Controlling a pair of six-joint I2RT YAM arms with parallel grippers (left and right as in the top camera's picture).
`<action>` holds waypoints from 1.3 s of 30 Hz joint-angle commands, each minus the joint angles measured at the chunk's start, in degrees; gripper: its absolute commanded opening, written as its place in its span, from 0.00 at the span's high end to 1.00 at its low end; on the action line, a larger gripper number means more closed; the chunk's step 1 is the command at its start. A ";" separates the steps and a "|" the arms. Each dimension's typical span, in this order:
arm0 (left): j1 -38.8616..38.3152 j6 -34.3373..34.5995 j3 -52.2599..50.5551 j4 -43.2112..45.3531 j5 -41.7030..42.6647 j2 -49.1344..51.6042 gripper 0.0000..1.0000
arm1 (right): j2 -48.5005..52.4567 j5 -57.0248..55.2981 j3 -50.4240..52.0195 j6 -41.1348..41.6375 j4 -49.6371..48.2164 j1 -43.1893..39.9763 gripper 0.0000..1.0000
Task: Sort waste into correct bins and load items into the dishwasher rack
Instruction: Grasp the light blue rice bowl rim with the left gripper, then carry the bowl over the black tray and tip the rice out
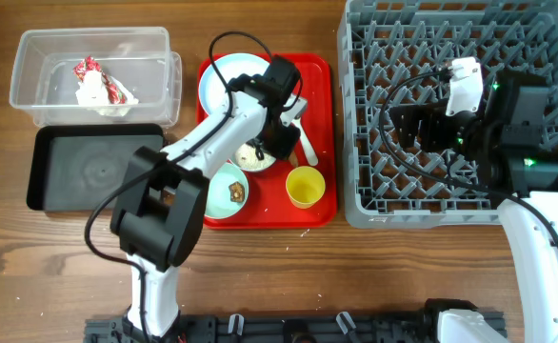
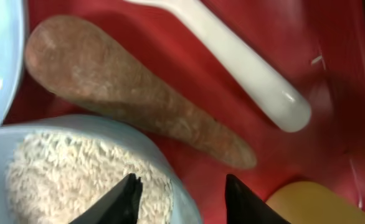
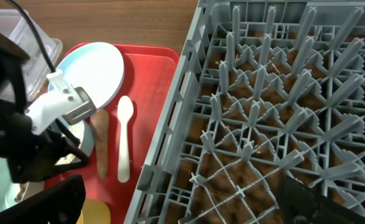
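Risk: left claw (image 2: 181, 186), spread empty over pale blue round bowl (image 2: 111, 123) rim lower left, could tip it, spilling white rice-like crumbs (image 2: 64, 177).

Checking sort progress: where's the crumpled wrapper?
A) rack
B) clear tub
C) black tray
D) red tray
B: the overhead view shows the wrapper lying inside the clear tub.
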State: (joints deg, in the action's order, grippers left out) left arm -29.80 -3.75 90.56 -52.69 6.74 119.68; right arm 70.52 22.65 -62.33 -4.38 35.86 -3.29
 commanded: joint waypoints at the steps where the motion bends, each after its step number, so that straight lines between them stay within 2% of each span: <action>1: 0.00 0.44 -0.37 1.29 -0.37 1.88 0.66 | 0.42 -0.42 -1.31 0.46 0.04 0.11 0.00; 3: -0.07 1.22 -0.37 1.27 -0.39 2.19 0.74 | 0.42 -0.42 -1.31 0.44 0.04 0.11 0.00; 6: -0.07 1.25 -0.35 1.44 -0.37 2.16 0.96 | 0.42 -0.42 -1.31 0.42 0.02 0.11 0.00; 10: -0.09 2.78 0.20 0.92 0.90 0.92 0.96 | 0.42 -0.42 -1.31 0.26 0.02 0.11 0.00; 13: 0.15 3.87 2.93 -1.95 1.99 -3.45 0.96 | 0.42 -0.39 -1.31 0.28 0.00 0.11 0.00; 16: 2.47 7.78 3.96 -5.20 2.25 -8.76 0.96 | 0.42 -0.39 -1.31 0.28 -0.02 0.11 0.00; 18: 6.88 8.98 3.96 -9.77 4.31 -12.39 0.96 | 0.42 -0.39 -1.31 0.31 -0.02 0.11 0.00; 19: 11.69 8.94 3.96 -13.22 6.40 -14.36 0.96 | 0.42 -0.39 -1.31 0.28 -0.04 0.11 0.00; 23: 25.03 8.44 3.93 -18.05 9.38 -15.43 0.96 | 0.42 -0.39 -1.31 0.28 -0.31 0.11 0.00; 26: 36.46 0.90 2.93 -20.02 19.30 -15.43 0.96 | 0.42 -0.37 -1.31 0.46 -0.37 0.11 0.00; 32: 57.75 -11.17 -7.85 -13.97 43.30 -15.43 0.96 | 0.42 -0.35 -1.31 0.55 -0.35 0.13 0.00; 34: 64.92 -11.32 -13.31 -10.40 50.71 -15.43 0.96 | 0.42 -0.33 -1.31 0.55 -0.35 0.13 0.00; 39: 74.18 -11.28 -18.25 -7.06 62.36 -15.41 0.96 | 0.42 -0.33 -1.31 1.60 -0.39 0.13 0.00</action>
State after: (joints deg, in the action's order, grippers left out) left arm 41.36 -13.47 73.10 -60.27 58.98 105.30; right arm 70.52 22.65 -62.33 -3.70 35.73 -3.29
